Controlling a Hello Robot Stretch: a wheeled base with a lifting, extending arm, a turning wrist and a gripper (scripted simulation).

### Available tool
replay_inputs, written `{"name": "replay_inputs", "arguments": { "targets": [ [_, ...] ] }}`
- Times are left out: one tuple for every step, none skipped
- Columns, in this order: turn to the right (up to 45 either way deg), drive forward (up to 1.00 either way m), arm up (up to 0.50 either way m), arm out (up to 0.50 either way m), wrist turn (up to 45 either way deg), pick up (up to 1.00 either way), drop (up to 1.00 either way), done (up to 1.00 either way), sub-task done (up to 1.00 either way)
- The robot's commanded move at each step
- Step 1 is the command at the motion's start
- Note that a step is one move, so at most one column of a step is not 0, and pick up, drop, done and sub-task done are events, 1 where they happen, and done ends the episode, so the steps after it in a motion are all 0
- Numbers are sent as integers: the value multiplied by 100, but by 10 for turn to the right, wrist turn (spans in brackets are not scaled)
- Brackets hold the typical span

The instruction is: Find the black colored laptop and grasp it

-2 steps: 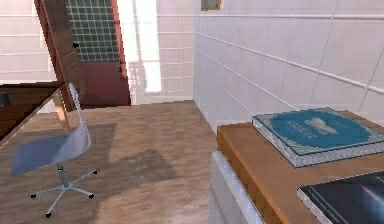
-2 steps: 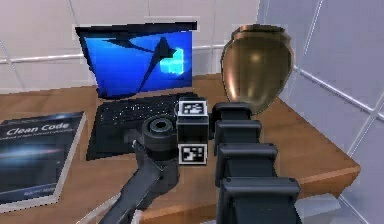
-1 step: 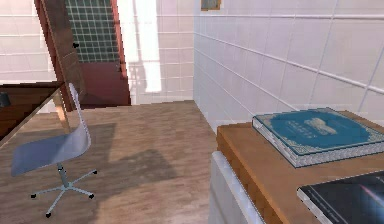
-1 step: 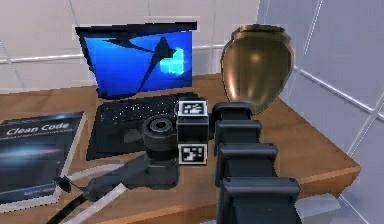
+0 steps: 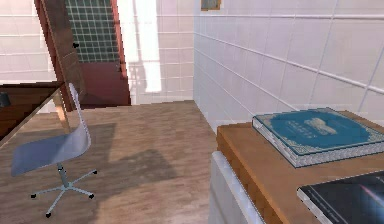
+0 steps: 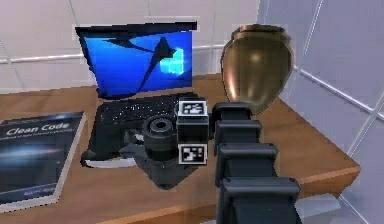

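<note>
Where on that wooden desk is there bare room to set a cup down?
Bare wood on the brown wooden desk lies right of the dark arm, in front of the bronze-coloured round vase. A strip runs along the near edge before the open black laptop, another behind the grey book. The middle is crowded: laptop, gripper and vase stand close.

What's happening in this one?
A Stretch robot is going after a black laptop, which stands open on a wooden desk between a book and a bronze vase. Its arm reaches out over the desk, with the jaws seen against the laptop's keyboard. Whether they have hold of it cannot be told.
</note>
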Motion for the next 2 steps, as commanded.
{"name": "replay_inputs", "arguments": {
  "targets": [
    [0,0,0,0,30,0,0,0,0],
    [0,0,0,0,0,100,0,0,0]
  ]
}}
